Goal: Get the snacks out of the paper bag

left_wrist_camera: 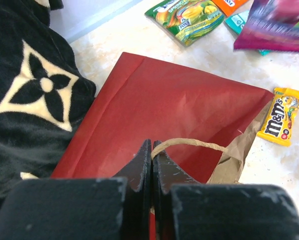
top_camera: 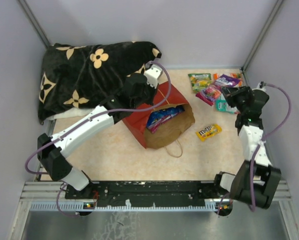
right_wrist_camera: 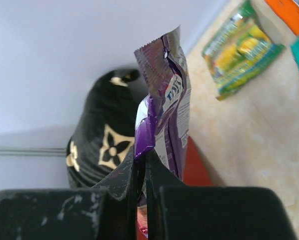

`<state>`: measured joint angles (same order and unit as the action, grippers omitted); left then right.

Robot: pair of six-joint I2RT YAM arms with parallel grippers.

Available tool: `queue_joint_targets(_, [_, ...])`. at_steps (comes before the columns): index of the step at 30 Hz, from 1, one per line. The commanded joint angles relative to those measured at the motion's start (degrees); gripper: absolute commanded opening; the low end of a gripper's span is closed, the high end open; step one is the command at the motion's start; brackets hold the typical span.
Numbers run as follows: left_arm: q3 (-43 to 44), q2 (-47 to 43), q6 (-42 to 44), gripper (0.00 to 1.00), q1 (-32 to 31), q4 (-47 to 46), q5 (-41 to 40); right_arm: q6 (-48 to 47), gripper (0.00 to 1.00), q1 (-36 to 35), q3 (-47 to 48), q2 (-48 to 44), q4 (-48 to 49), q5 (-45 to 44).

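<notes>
Left gripper (left_wrist_camera: 152, 148): jaws pressed together with no gap, pinching the brown looped handle (left_wrist_camera: 189, 142) of the paper bag (left_wrist_camera: 174, 110). The loop runs out of the fingertips toward 3 o'clock in the left wrist view.

Right gripper (right_wrist_camera: 143, 159): jaws likewise closed tight, clamping the lower edge of a purple packet (right_wrist_camera: 162, 100). The packet stands upright above the fingertips, its crimped end at 12 o'clock (lettering too creased to read).

Paper bag, top view (top_camera: 139, 122): lies on its side near the middle of the table (top_camera: 114, 150), with the red outer face up and the kraft-lined mouth turned toward 4 o'clock. A blue bag (top_camera: 162, 117) lies inside the mouth, partly showing. The second handle (top_camera: 175, 149) rests flat on the table at 6 o'clock of the mouth.

Snacks outside the bag: a yellow M&M's pack (top_camera: 208, 131) lies at 3 o'clock of the mouth, apart from it. A green packet (top_camera: 199, 80), an orange packet (top_camera: 220, 76) and a teal packet (top_camera: 222, 105) are clustered at 2 o'clock of the table, near the right gripper.

Black flower-patterned pillow (top_camera: 89, 75): at 11 o'clock, with its edge just beside the bag's red face.
</notes>
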<state>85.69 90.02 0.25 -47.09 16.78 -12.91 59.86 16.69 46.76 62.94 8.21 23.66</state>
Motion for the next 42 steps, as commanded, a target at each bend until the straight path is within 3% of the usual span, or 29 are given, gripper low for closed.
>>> queue_joint_targets(1, [1.45,-3.17,0.73,0.0,0.35,-1.13,-0.78,5.25,0.0,-0.24,-2.81,7.44,17.13,1.65])
queue_joint_targets(9, [1.91,-2.27,0.11,0.0,0.33,-0.61,0.47,14.11,0.0,-4.75,-14.14,14.78,25.72,-11.82])
queue_joint_targets(15, [1.81,-2.67,0.31,0.0,0.33,-0.76,-0.62,20.67,0.0,-7.43,-17.23,22.59,31.84,-17.18])
queue_joint_targets(20, [1.31,-2.87,0.96,0.0,0.38,-1.23,-2.68,19.94,0.0,-9.77,-17.24,23.68,30.38,-22.79])
queue_joint_targets(21, [1.06,-2.96,1.07,0.0,0.43,-1.48,-2.91,19.27,0.04,-10.33,-16.97,23.78,29.7,-22.93])
queue_joint_targets(24, [0.17,-3.37,1.46,0.0,0.51,-2.62,-3.91,15.0,0.66,-12.35,-15.66,24.48,27.21,-20.44])
queue_joint_targets(26, [-0.29,-3.66,1.91,0.0,0.6,-3.24,-5.17,14.21,0.91,-13.89,-15.83,23.81,24.11,-20.7])
queue_joint_targets(27, [-0.48,-3.77,2.09,0.0,0.64,-3.5,-5.76,13.68,0.98,-14.69,-16.39,23.01,23.44,-21.01])
queue_joint_targets(33, [-0.08,-4.14,2.28,0.0,0.69,-2.9,-9.2,12.52,0.99,-16.34,-20.26,11.98,19.09,-18.27])
queue_joint_targets(38, [3.33,-5.49,-4.15,0.0,0.71,3.36,-0.02,4.8,0.99,-19.98,-21.04,-9.82,3.28,-21.48])
queue_joint_targets(42, [1.61,-6.61,-6.35,0.0,0.77,5.59,4.31,1.6,0.99,-28.57,-24.26,-25.52,-4.71,-24.95])
